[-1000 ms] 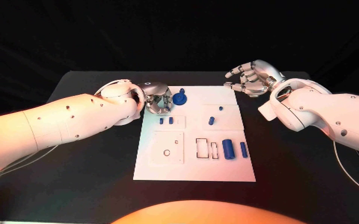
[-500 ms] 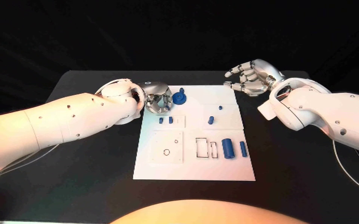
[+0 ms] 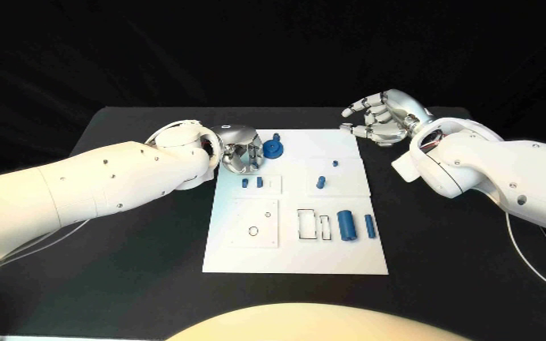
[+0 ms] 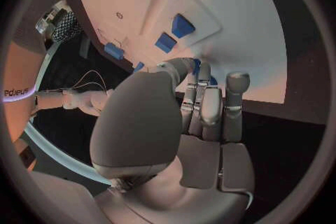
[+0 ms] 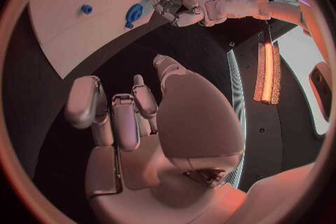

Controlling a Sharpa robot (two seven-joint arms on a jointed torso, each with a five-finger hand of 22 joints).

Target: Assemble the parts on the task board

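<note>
The white task board [image 3: 296, 254] lies in the middle of the black table. My left hand [image 3: 239, 150] is at the board's far left corner and has its thumb and fingers curled beside a blue round part [image 3: 275, 148]; the left wrist view shows a bit of that blue part [image 4: 198, 65] behind the thumb tip. Two small blue blocks [image 3: 252, 183] lie just in front of that hand. My right hand [image 3: 385, 120] hovers off the board's far right corner, fingers apart, holding nothing. In the right wrist view the round part [image 5: 134, 13] sits beside my left hand [image 5: 178, 5].
Two short blue pegs [image 3: 322, 182] are at mid-board. A thick blue cylinder [image 3: 345, 225] and a slimmer one [image 3: 370, 226] lie at the near right, beside outlined rectangular slots [image 3: 308, 225]. A square panel with a round outline [image 3: 252, 231] is at the near left.
My left hand has stayed where it was, and so has the blue round part. The right hand has stayed where it was.
</note>
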